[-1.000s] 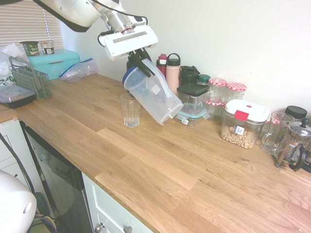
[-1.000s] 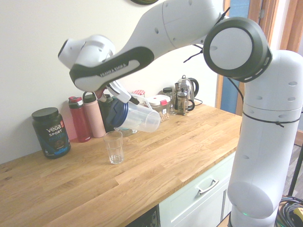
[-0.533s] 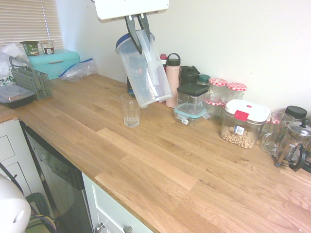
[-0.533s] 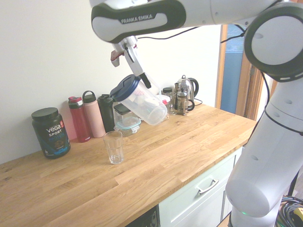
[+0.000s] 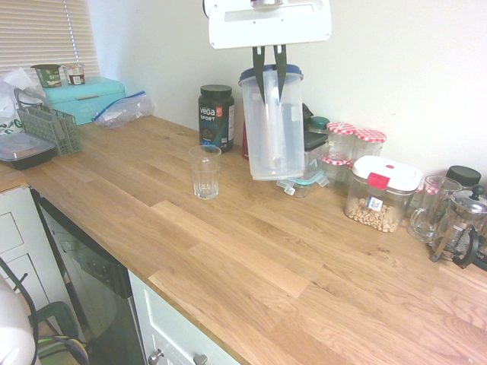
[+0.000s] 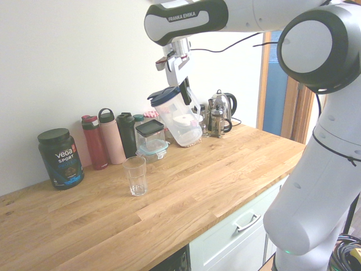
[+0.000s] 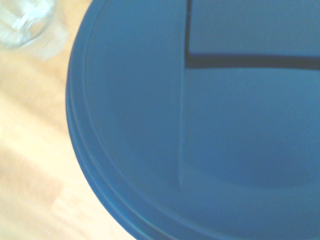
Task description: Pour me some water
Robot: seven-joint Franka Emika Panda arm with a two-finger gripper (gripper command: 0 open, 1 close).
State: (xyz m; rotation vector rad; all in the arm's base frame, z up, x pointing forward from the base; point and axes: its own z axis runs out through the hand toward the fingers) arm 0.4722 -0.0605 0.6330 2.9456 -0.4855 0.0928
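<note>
The pincer [image 5: 268, 62] is clamped on the handle of the clear pitcher [image 5: 272, 129], which hangs upright in the air, clear of the bench [image 5: 228, 243] and off to the side of the drinking glass [image 5: 204, 172]. Held level like this, its blue lid [image 7: 200, 125] uppermost, nothing can spill; the glass stands near the dark protein tub [image 5: 216, 116], apparently ready.

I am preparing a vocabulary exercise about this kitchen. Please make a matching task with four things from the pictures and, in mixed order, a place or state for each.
Things:
1. pitcher
2. drinking glass
3. protein tub
4. hand

Places or states:
A. stands by the wall, black
B. shut on the pitcher's handle
C. hangs in the air, nearly upright
D. stands on the counter, upright

Pairs: 1-C, 2-D, 3-A, 4-B
</note>
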